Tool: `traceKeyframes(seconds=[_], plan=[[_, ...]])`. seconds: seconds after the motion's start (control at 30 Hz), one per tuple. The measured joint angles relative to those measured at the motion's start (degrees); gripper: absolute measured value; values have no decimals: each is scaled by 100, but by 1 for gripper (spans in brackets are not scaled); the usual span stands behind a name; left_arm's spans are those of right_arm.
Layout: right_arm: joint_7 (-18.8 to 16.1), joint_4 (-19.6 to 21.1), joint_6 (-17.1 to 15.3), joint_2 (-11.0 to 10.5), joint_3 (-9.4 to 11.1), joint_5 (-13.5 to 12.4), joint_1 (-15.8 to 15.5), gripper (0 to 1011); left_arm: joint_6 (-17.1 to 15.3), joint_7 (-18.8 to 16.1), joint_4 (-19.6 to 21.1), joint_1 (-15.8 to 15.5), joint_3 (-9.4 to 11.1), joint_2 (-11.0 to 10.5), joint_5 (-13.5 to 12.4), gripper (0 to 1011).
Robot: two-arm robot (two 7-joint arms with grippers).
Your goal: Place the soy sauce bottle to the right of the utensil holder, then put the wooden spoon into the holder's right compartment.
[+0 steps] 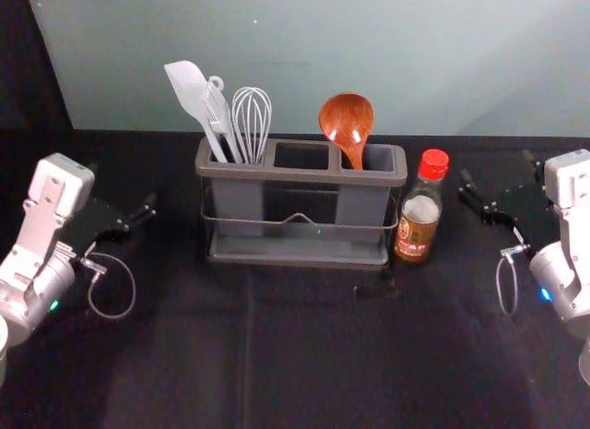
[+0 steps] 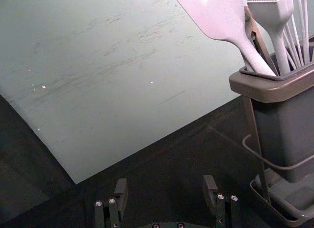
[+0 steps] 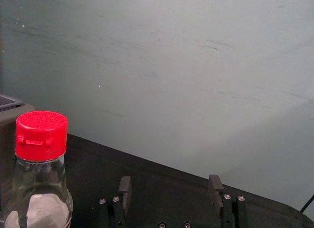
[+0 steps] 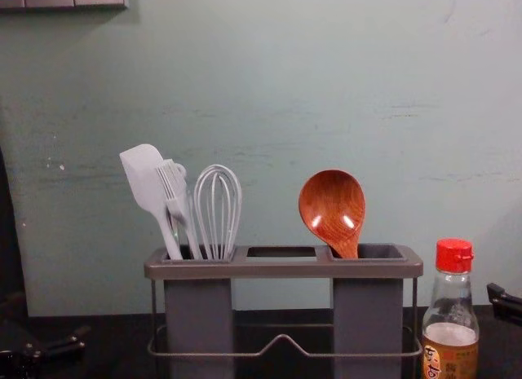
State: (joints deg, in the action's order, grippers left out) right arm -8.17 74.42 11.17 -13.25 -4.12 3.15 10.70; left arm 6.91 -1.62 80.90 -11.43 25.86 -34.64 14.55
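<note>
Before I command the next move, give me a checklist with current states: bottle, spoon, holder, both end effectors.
1. Soy sauce bottle upright, right of the utensil holder: ok.
2. Wooden spoon in the right compartment, bowl up: ok.
3. Spoon's handle end resting on the compartment floor: cannot tell, the walls hide it.
4. Left end effector open and empty, off to the holder's left: ok.
5. Right end effector open and empty, to the bottle's right with a gap between: ok.

A dark table [image 1: 304, 364] carries the holder [image 1: 300, 174] and bottle [image 1: 419, 217].
</note>
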Motion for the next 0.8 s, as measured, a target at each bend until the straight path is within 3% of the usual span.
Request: traceKeyframes(seconds=[0.8], plan=[[-3,0,0,0,0,-4,0,1004,0,0,0,0,0,0,-1,1005]])
